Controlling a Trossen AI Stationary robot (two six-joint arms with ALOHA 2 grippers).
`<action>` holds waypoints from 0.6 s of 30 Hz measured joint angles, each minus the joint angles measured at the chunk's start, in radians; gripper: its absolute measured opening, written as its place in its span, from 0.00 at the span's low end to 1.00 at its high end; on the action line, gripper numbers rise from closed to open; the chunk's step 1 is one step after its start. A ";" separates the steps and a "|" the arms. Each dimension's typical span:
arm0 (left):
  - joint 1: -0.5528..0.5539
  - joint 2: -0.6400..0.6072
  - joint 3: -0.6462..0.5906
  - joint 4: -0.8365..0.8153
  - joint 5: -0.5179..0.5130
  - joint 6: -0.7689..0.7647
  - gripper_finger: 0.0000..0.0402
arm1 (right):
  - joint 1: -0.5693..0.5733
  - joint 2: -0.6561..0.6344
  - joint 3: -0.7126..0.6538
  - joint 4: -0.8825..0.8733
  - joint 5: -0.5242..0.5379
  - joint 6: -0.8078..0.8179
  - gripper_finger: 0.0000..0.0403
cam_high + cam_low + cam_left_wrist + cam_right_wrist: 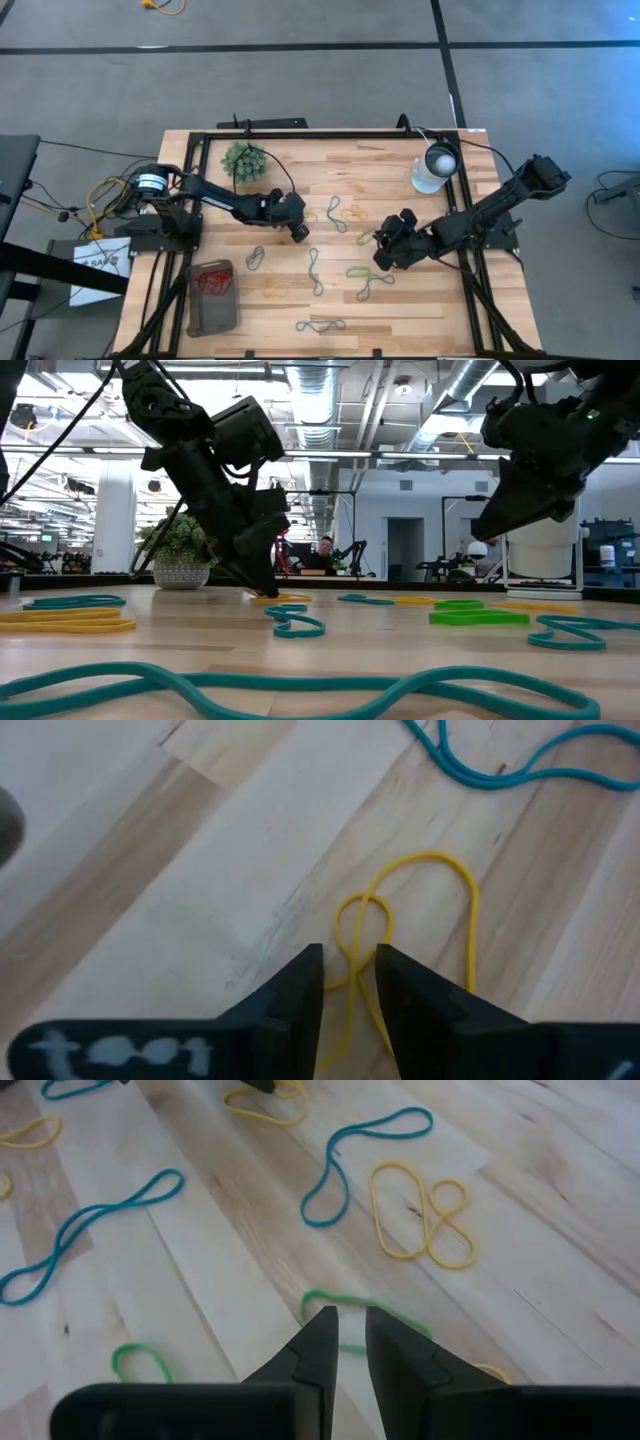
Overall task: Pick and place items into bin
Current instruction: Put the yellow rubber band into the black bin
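Observation:
Rubber-band loops in yellow, green and blue-grey lie scattered on the wooden table. The dark grey bin sits by the near left corner with red bands in it. My left gripper is down at the table's middle, closing on a twisted yellow band. My right gripper hangs above the table right of centre, nearly shut and empty above a green band. My left gripper is closing on the yellow band where its strands cross, between the two fingertips. It comes slanting down from the table's left. The rest of the loop lies flat on the wood. My right gripper has the green band below its fingertips, coming slanting down from the table's right. Its own fingers hide part of the band. The gripper is raised clear of the table.
A fuzzy green plant ball stands at the far left and a white round lamp-like object at the far right. A black metal frame rims the table. Loose bands lie between the grippers and toward the near edge.

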 joint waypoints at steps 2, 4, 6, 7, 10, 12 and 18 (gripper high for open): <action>0.000 -0.005 0.000 -0.013 0.000 0.000 0.19 | 0.000 0.000 0.000 0.003 0.000 0.000 0.13; -0.004 -0.017 0.000 -0.035 0.003 0.000 0.14 | 0.000 0.000 0.000 0.003 0.000 0.000 0.13; -0.010 -0.039 -0.002 -0.069 0.012 0.014 0.06 | 0.000 0.000 0.000 0.003 0.000 0.000 0.13; -0.015 -0.056 -0.004 -0.088 0.024 0.016 0.03 | 0.000 0.000 0.000 0.003 0.000 0.000 0.13; -0.035 -0.124 -0.006 -0.122 0.071 0.004 0.02 | 0.002 0.000 0.000 0.003 0.000 0.000 0.13; -0.056 -0.195 -0.006 -0.153 0.078 0.001 0.01 | 0.002 0.000 0.000 0.004 -0.001 0.001 0.13; -0.164 -0.475 -0.004 -0.296 0.077 -0.041 0.00 | 0.002 -0.001 0.000 0.024 -0.001 0.002 0.13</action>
